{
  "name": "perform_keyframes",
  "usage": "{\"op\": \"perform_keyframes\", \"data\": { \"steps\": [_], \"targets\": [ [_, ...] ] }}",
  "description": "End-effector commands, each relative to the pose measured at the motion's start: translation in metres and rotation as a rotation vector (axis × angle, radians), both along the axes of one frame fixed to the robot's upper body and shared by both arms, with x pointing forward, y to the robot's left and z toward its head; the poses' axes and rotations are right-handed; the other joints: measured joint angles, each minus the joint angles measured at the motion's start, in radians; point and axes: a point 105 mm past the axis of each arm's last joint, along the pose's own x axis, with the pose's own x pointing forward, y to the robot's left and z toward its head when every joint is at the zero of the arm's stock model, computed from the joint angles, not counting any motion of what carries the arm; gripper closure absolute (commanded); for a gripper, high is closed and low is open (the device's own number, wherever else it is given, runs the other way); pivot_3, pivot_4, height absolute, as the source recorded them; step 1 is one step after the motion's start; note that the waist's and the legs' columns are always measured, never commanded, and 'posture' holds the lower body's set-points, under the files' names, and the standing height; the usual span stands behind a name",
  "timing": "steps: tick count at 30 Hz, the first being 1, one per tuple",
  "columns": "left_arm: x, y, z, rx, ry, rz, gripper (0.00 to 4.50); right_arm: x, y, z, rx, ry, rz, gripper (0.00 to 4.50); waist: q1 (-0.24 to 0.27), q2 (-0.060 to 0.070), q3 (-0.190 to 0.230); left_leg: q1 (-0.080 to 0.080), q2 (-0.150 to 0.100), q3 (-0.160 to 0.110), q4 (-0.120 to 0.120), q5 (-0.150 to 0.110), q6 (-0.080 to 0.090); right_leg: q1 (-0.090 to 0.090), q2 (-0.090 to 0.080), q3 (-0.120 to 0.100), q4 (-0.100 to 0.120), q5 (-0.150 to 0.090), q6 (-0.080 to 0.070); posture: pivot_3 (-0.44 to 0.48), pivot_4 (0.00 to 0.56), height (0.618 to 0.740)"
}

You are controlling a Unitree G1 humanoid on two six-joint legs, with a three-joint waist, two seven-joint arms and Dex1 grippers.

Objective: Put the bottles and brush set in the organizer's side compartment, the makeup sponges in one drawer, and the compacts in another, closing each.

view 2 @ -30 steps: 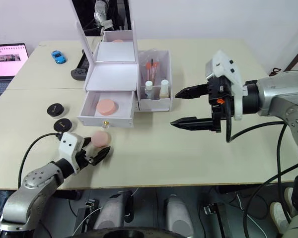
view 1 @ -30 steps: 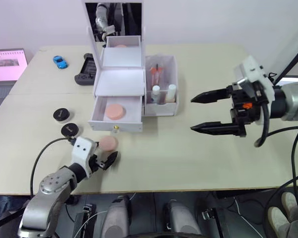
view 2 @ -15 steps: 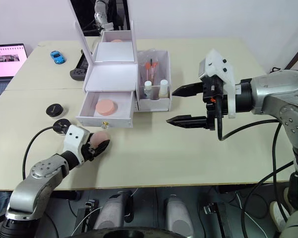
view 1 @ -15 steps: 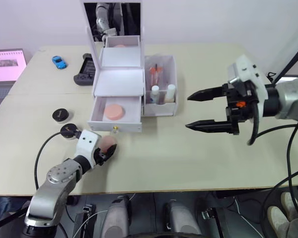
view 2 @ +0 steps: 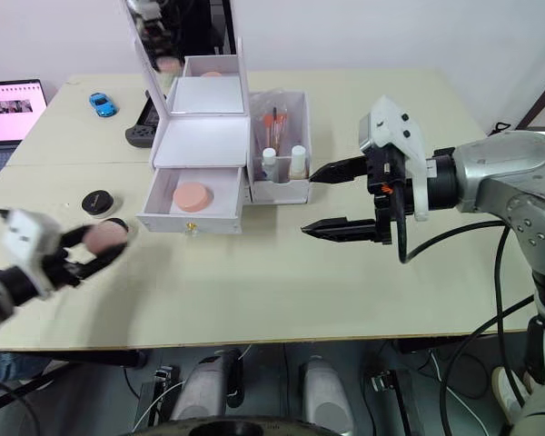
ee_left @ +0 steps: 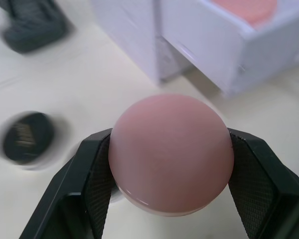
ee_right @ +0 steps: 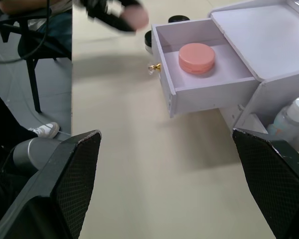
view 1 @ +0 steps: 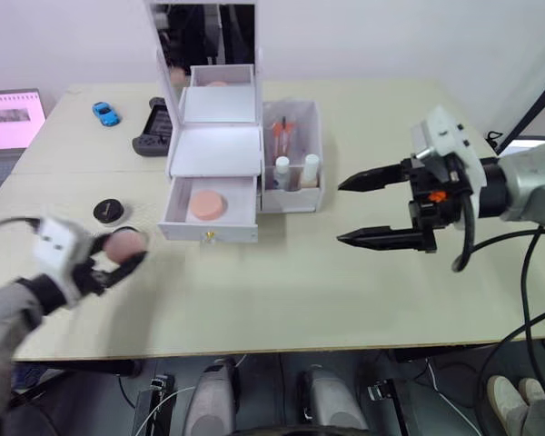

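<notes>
Beige tabletop [view 1: 282,282]. Nearest me, left gripper [ee_left: 172,164] pinches the second pink sponge [ee_left: 171,152], lifted near the compacts [view 1: 109,212]. Right gripper [view 1: 356,211] hangs spread. Beyond, lower drawer [view 1: 211,222] open, one sponge [view 1: 206,204] inside. Sponge step underway; I judge next: carry it over the drawer, release

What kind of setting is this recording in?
Probably an indoor lab or office test bench: a plain table against a bare wall, a laptop at its edge, and staged props like a cosmetics organizer.
</notes>
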Motion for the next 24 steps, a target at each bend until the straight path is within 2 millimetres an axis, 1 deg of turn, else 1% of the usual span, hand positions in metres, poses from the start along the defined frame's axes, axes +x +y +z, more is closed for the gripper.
{"op": "perform_keyframes", "data": {
  "steps": [1,5,7,9,10,12,15,17,20,24],
  "targets": [
    [0.006,-0.007,0.037,-0.056,-0.07,-0.079,1.81,-0.006,0.007,0.01,0.019,-0.045,0.04,0.0,0.002,0.0,0.0,0.0,0.0,0.0,0.0,0.0,0.0,0.0,0.0,0.0,0.0,0.0,0.0,0.0,0.15,0.74],
    [0.02,-0.041,0.064,-0.031,-0.071,-0.231,1.81,-0.008,0.007,0.012,0.039,-0.045,0.042,0.0,0.0,-0.001,0.0,-0.001,0.0,0.0,0.0,0.0,0.0,0.001,-0.001,0.0,-0.001,0.0,0.0,0.0,0.15,0.74],
    [0.029,-0.057,0.073,-0.012,-0.067,-0.291,1.81,-0.01,0.007,0.013,0.047,-0.045,0.031,0.0,-0.002,-0.001,0.0,-0.001,-0.001,0.001,0.0,0.0,0.0,0.001,0.0,0.0,-0.001,0.0,0.001,0.0,0.15,0.74],
    [0.037,-0.074,0.077,-0.003,-0.046,-0.356,1.81,-0.013,0.005,0.013,0.047,-0.047,0.012,0.0,0.0,-0.001,0.0,-0.001,-0.001,0.001,0.0,0.0,0.0,0.001,0.001,0.0,-0.001,0.001,0.002,0.0,0.15,0.74],
    [0.041,-0.083,0.075,0.012,-0.028,-0.393,1.81,-0.015,0.004,0.012,0.048,-0.048,0.002,0.0,-0.001,-0.001,0.0,-0.001,-0.001,0.002,0.0,0.0,0.0,0.001,0.002,0.0,0.0,0.002,0.004,0.0,0.15,0.74],
    [0.048,-0.096,0.072,0.032,0.004,-0.44,1.81,-0.018,0.004,0.011,0.049,-0.054,-0.017,0.0,-0.001,-0.001,0.0,-0.001,-0.001,0.001,0.0,0.0,0.0,0.001,0.004,0.0,0.001,0.002,0.005,0.0,0.15,0.74],
    [0.062,-0.12,0.068,0.066,0.023,-0.52,1.81,-0.025,0.0,0.011,0.054,-0.064,-0.056,0.0,0.0,-0.001,0.0,-0.001,0.0,0.0,0.0,0.0,0.0,0.0,0.006,0.0,0.002,0.002,0.005,0.0,0.15,0.74],
    [0.071,-0.131,0.064,0.093,0.037,-0.553,1.81,-0.029,-0.001,0.01,0.054,-0.067,-0.079,0.0,0.001,-0.001,0.0,-0.001,0.0,-0.001,0.0,0.0,0.0,0.0,0.007,0.0,0.002,0.002,0.005,0.0,0.15,0.74],
    [0.081,-0.141,0.059,0.106,0.047,-0.574,1.81,-0.036,-0.002,0.008,0.058,-0.064,-0.107,0.0,-0.001,-0.001,0.0,-0.001,0.0,-0.001,0.0,0.0,0.0,0.0,0.008,0.0,0.002,0.002,0.006,0.0,0.15,0.74],
    [0.084,-0.149,0.051,0.133,0.069,-0.629,1.81,-0.047,-0.004,0.009,0.063,-0.068,-0.134,0.0,-0.002,-0.001,0.0,-0.001,0.0,-0.002,0.0,0.0,0.0,0.0,0.008,0.0,0.002,0.003,0.006,0.0,0.15,0.74]
  ]
}}
